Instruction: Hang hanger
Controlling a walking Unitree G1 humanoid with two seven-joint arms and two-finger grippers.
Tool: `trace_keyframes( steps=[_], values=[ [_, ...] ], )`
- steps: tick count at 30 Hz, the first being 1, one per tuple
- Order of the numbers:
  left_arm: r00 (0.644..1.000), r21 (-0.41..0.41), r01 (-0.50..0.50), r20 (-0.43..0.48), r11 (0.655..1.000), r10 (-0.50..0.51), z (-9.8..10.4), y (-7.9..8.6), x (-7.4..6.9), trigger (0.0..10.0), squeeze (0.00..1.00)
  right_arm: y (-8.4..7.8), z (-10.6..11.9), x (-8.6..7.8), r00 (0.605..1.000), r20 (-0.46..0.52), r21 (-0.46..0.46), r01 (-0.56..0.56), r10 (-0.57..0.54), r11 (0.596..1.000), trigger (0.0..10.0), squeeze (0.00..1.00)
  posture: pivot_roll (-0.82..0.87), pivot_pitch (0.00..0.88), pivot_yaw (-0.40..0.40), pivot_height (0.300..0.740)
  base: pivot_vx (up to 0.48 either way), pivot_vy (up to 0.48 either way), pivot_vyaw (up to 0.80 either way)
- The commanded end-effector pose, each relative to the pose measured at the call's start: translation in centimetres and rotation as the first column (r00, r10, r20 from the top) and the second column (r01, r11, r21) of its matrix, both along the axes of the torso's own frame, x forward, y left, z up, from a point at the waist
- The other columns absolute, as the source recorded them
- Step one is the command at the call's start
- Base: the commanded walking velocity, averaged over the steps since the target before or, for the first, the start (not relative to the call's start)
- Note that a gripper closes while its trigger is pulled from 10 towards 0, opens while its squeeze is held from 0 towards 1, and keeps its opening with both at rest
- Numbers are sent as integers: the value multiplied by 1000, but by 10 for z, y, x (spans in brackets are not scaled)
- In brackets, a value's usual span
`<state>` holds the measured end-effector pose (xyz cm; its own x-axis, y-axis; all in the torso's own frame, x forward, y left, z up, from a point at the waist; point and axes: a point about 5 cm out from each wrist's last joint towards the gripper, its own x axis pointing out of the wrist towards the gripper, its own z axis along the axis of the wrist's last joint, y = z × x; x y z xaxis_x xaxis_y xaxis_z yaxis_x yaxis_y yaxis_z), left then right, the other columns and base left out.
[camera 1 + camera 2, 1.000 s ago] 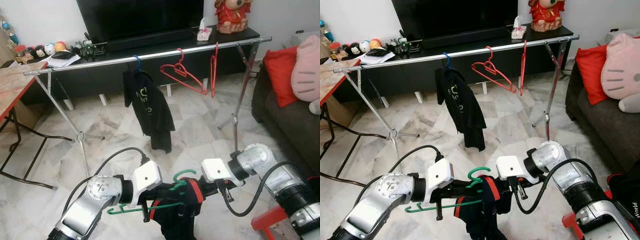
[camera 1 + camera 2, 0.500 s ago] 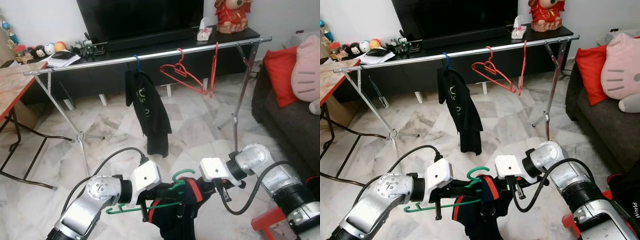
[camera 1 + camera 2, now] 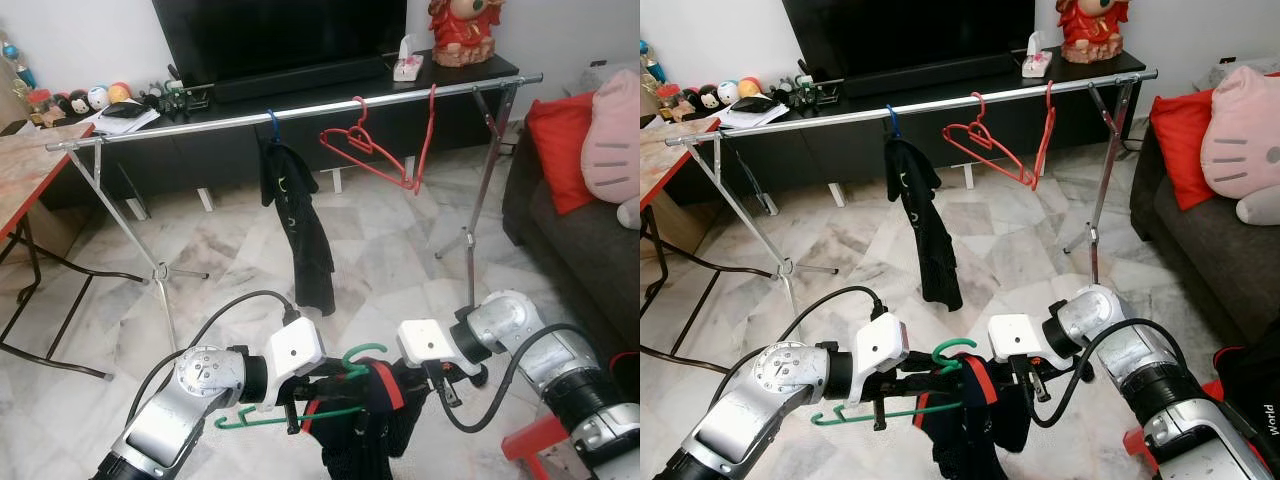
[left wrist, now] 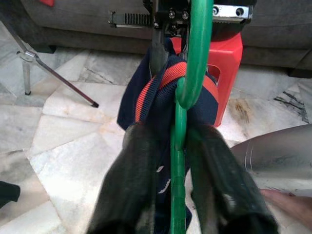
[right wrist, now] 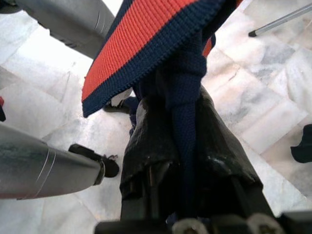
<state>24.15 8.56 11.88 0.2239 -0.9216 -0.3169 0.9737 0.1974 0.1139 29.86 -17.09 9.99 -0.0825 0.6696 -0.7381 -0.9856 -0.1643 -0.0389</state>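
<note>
- Tools first, low and nearest: the left tool (image 3: 322, 385) pinches the green hanger (image 3: 345, 384) at its neck, fingers (image 4: 127, 180) on either side of the stem, while the right tool (image 3: 405, 378) is pressed together on the navy shirt (image 3: 365, 435) at its red-striped collar.
- Shirt is draped on the hanger and droops between the two arms, above the marble floor (image 3: 230, 250).
- Red stool (image 3: 535, 445) stands by the right arm, with a dark sofa (image 3: 575, 235) behind it carrying a red cushion (image 3: 562, 140) and a pink plush (image 3: 612, 140).
- Surface (image 3: 25, 170) with a reddish top sits at the left on black legs.
- Rail (image 3: 200, 124) runs across the room on metal stands, between the robot and the TV cabinet (image 3: 330, 105).
- On the rail hang a black garment (image 3: 300, 220) on a blue hook and, to its right, two red hangers (image 3: 385, 150), one tilted and touching the other.
- TV (image 3: 280, 35) tops the cabinet, with small toys (image 3: 90, 100) at its left end and a red figurine (image 3: 465, 30) at its right.
</note>
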Motion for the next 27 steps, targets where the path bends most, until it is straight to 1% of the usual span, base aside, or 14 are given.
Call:
trace_keyframes(
  steps=[1,7,8,9,13,15,16,18,20,21,24,25,26,27],
  values=[
    [1000,4,-10,23,1000,10,5,6,3,10000,1000,7,10,7,998,51,5,-28,28,1000,0,0,-101,0,124,740,0,0,0],
    [1000,8,-7,21,1000,7,6,7,4,10000,1000,6,10,7,998,57,-4,-26,26,1000,0,0,-101,0,124,740,0,0,0],
    [1000,24,-3,24,1000,3,6,10,4,10000,1000,2,9,10,997,72,-22,-3,4,1000,0,0,-102,0,122,740,0,0,0],
    [1000,54,2,26,999,-3,7,16,4,10000,1000,-5,9,14,994,101,-50,44,-38,998,0,0,-102,0,122,740,0,0,0],
    [999,88,-14,31,996,11,7,25,5,10000,1000,-16,3,16,987,141,-119,97,-80,988,0,0,-102,0,123,740,0,0,0],
    [999,100,-24,32,995,21,6,29,6,10000,1000,-21,0,16,984,147,-131,121,-102,984,0,0,-101,0,123,740,0,0,0],
    [999,100,-24,32,995,21,6,29,6,10000,1000,-21,0,16,984,147,-131,121,-102,984,0,0,-101,0,123,740,0,0,0],
    [999,108,-45,36,993,41,7,35,7,10000,1000,-24,-2,15,980,147,-122,152,-133,981,0,0,-102,0,122,740,0,0,0],
    [998,116,-60,40,991,56,8,40,7,10000,1000,-26,-3,16,973,160,-111,186,-167,976,0,0,-102,0,122,740,0,0,0],
    [997,123,-76,43,990,71,9,44,7,10000,1000,-29,-4,18,962,184,-107,225,-203,969,0,0,-104,0,121,740,0,0,0],
    [994,127,-106,50,986,100,10,51,7,10000,1000,-33,-7,22,937,222,-101,296,-269,950,0,0,-102,0,119,740,0,0,0],
    [989,124,-143,55,982,137,10,57,6,10000,1000,-36,-12,21,925,233,-111,332,-301,937,0,0,-102,0,118,740,0,0,0],
    [986,120,-164,53,979,159,10,61,5,10000,1000,-38,-16,19,921,230,-116,347,-315,931,0,0,-101,0,118,740,0,0,0],
    [986,120,-164,53,979,159,10,61,5,10000,1000,-38,-16,19,921,230,-116,347,-315,931,0,0,-101,0,118,740,0,0,0]
  ],
)
